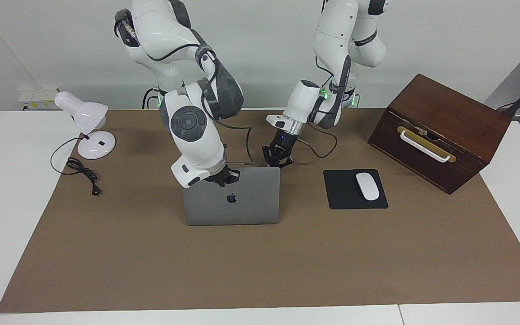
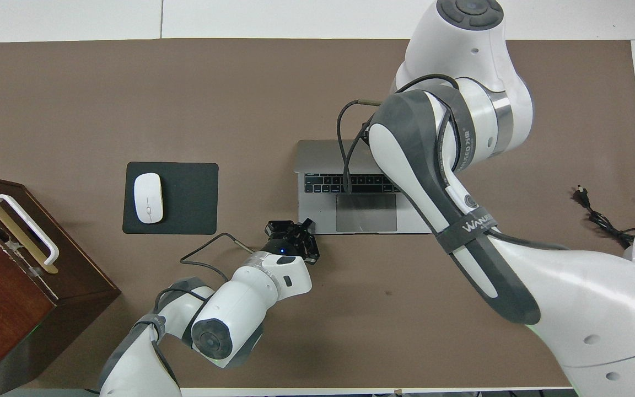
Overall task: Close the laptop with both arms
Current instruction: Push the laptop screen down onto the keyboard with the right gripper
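Two shut grippers are set at a half-closed laptop (image 1: 233,203).
Right gripper (image 1: 225,178) is pressed on the lid's top edge; left gripper (image 1: 276,162) is held at the base corner, nothing gripped.

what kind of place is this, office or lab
Most likely a robotics lab staged as a desk: two white robot arms work a laptop on a brown mat, with a mouse, desk lamp and wooden box as props.
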Tool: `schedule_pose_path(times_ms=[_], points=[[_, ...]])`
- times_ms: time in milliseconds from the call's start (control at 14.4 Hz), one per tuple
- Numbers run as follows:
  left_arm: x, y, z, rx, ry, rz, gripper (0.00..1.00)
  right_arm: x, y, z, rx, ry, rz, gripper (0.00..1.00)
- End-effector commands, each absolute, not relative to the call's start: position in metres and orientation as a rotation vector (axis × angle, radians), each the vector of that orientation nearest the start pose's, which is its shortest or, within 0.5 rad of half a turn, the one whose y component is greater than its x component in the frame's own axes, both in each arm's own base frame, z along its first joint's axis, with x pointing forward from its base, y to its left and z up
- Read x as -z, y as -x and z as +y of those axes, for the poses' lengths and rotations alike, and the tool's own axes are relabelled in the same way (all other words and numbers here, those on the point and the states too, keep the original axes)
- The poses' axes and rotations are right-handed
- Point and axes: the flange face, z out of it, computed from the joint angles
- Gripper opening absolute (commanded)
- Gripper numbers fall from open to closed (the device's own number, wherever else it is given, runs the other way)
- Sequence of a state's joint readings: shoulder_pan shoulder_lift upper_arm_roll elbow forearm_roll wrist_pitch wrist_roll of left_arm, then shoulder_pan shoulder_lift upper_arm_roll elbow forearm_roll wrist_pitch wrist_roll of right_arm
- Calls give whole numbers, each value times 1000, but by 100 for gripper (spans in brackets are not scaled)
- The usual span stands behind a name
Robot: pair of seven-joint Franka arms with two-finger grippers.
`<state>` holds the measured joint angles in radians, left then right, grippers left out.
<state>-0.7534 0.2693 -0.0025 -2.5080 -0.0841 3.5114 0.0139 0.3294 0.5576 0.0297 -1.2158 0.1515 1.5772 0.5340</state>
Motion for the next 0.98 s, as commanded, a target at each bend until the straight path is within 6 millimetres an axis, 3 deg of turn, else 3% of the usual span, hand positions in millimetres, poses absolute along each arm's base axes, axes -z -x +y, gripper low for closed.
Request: schedule_pose_path(times_ms=[0, 557, 906], points=[[-242, -365, -326, 1029, 3015, 1078, 0, -438, -626, 252, -474, 3019, 288, 0], [-238, -363, -319, 1009, 3000, 1096, 0, -421, -614, 246, -473, 3023, 297, 0], [-237, -363, -319, 1006, 2982, 1124, 0, -396, -597, 241, -454, 3025, 288, 0]])
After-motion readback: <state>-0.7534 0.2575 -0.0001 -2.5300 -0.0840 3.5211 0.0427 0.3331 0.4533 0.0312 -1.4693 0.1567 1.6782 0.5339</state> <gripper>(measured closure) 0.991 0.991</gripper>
